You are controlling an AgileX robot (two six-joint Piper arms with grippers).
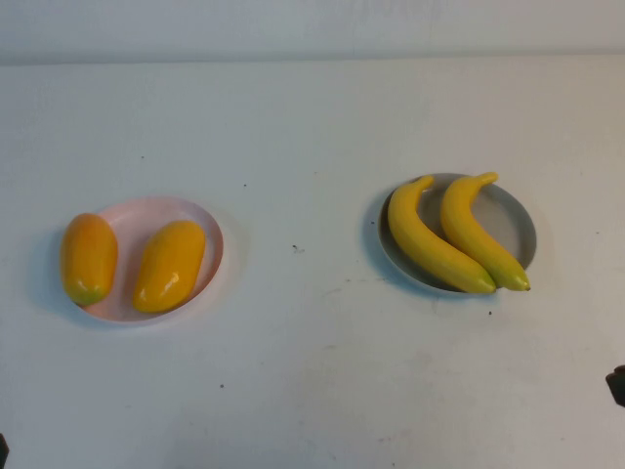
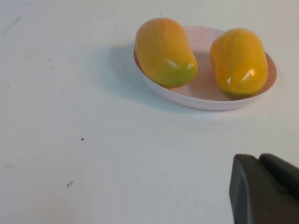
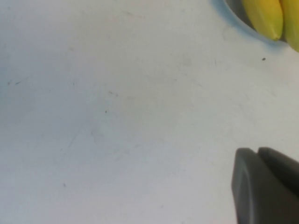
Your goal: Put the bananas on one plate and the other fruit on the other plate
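Yellow bananas [image 1: 451, 234] side by side on grey-blue plate [image 1: 520, 221], right of frame, long axes running upper left to lower right. Orange mango-like fruits [image 1: 169, 265] on pink plate [image 1: 146, 210], left of frame, one overhanging outer rim. Left gripper [image 2: 266, 189] shut, empty, low at bottom-left corner; right gripper [image 3: 267, 185] shut, empty, at right edge, nearer bananas. Sorting looks done; no reach needed.

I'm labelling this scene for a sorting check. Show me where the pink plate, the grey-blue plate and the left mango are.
pink plate [image 1: 146, 209]: high view, bare far rim.
grey-blue plate [image 1: 515, 227]: high view, bare right side.
left mango [image 1: 88, 256]: high view, middle of the body.
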